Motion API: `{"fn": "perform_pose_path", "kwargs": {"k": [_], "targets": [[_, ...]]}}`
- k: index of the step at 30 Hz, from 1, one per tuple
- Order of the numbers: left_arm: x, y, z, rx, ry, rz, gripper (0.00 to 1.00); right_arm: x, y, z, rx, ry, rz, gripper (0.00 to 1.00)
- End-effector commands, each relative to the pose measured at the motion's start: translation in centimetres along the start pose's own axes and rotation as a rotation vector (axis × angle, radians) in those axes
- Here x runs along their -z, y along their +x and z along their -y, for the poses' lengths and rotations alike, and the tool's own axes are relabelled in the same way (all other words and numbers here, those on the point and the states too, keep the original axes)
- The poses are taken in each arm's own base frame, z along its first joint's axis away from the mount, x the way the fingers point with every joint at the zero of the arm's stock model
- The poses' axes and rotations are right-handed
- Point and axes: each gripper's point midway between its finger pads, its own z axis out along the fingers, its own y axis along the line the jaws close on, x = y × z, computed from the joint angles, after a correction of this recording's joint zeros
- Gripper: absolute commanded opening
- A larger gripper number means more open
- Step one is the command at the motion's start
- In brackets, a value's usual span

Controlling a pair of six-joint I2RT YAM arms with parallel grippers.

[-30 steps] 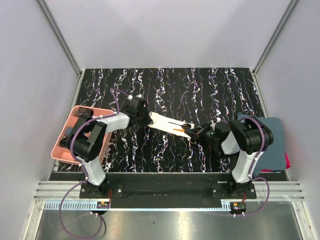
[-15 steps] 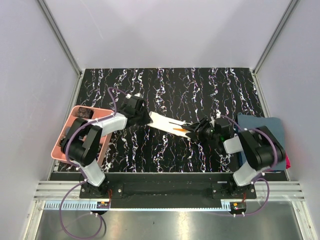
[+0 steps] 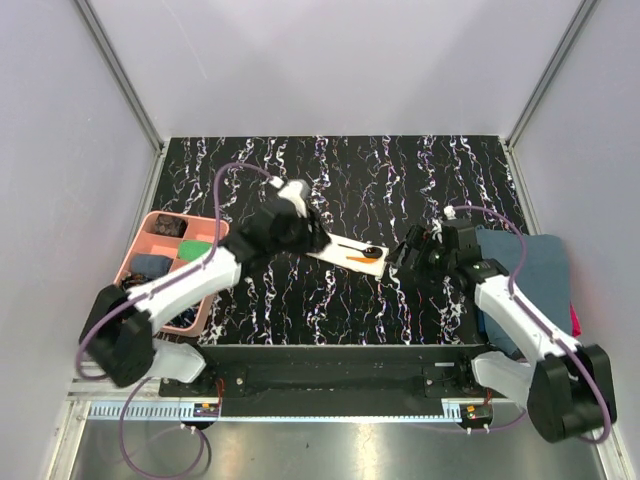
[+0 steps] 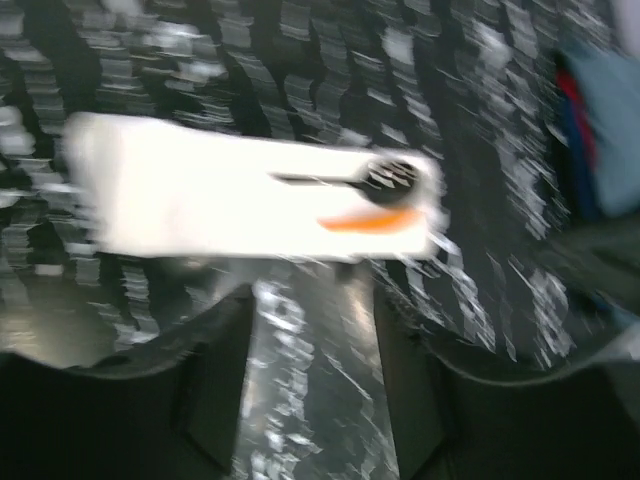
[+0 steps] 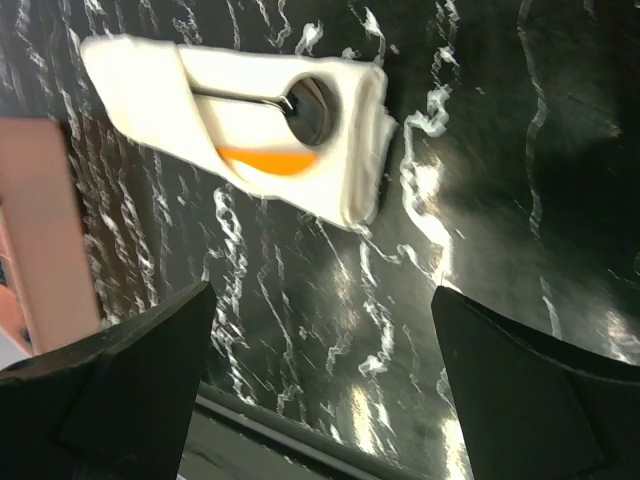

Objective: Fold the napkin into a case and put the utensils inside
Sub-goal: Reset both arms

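Note:
The napkin (image 3: 348, 256) lies folded as a narrow cream case on the black marbled table. A black spoon (image 3: 371, 250) and an orange-handled stick (image 3: 361, 261) lie tucked in near its right end. In the left wrist view the case (image 4: 220, 200) is blurred, with the spoon bowl (image 4: 390, 181) and the orange stick (image 4: 368, 221) tucked in. My left gripper (image 4: 312, 385) hangs open just short of it, only table between the fingers. In the right wrist view, my right gripper (image 5: 320, 375) stands wide open, apart from the case (image 5: 160, 90), spoon (image 5: 312, 106) and stick (image 5: 266, 161).
A pink compartment tray (image 3: 200, 218) with small items sits at the left edge, under my left arm. A dark blue-grey towel (image 3: 545, 275) lies at the right edge, with something pink (image 3: 574, 322) beneath it.
Both grippers have opened and let go of the case's ends. The right gripper has drawn back to the right, the left arm has swung over, and the case lies flat.

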Motion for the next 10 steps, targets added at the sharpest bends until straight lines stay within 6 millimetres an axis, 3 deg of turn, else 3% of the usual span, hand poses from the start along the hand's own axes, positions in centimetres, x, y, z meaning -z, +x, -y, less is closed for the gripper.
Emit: {"fn": "perform_pose_path", "kwargs": {"k": [1,3,4,6,9,10], "targets": [[3.0,3.3,5.0,-0.116,0.136,0.111,0.58,3.2,0.0,-0.4,0.132,-0.018,0.060,1.00],[4.6,4.5,6.6,-0.050,0.213,0.140,0.62,3.8,0.3,-2.0,0.111,-0.123,0.075,1.00],[4.5,5.9,5.9,-0.037,0.211,0.135,0.63,4.5,0.3,-2.8,0.121,-0.168,0.100,1.00],[5.2,6.7,6.3,-0.034,0.231,0.133,0.66,4.6,0.7,-2.9,0.130,-0.201,0.106,1.00],[5.8,6.6,6.3,-0.054,0.220,0.151,0.67,4.7,1.2,-3.1,0.135,-0.235,0.105,1.00],[6.8,5.4,6.5,-0.045,0.225,0.195,0.67,5.1,1.3,-3.7,0.149,-0.263,0.100,1.00]]}}
